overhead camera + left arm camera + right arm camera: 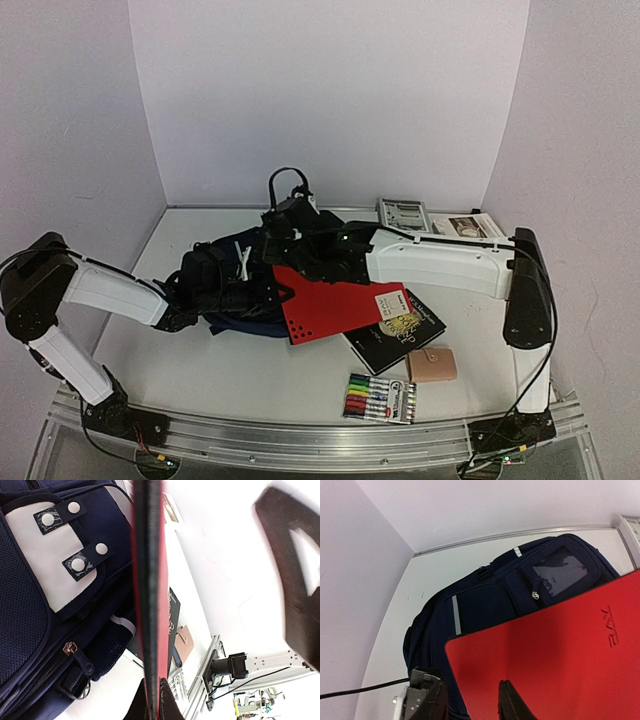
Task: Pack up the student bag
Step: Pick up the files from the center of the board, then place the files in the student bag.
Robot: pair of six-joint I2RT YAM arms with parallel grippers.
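The student bag (232,285) is a navy backpack lying left of centre; its light grey patches with snaps (65,575) and zip fill the left wrist view, and its grey stripe (456,615) shows in the right wrist view. My left gripper (281,296) is shut on the edge of a flat red case (335,300), seen edge-on between its fingers (154,702). The case slants over the bag's right side. My right gripper (469,700) is open above the bag, and the red case's corner (545,650) lies below it, between the spread fingers.
A black book (400,328) lies partly under the red case. A tan wallet (435,366) and a pack of markers (381,398) lie near the front. Two booklets (404,213) (468,226) lie at the back right. My right arm's black cable (287,183) loops above its gripper.
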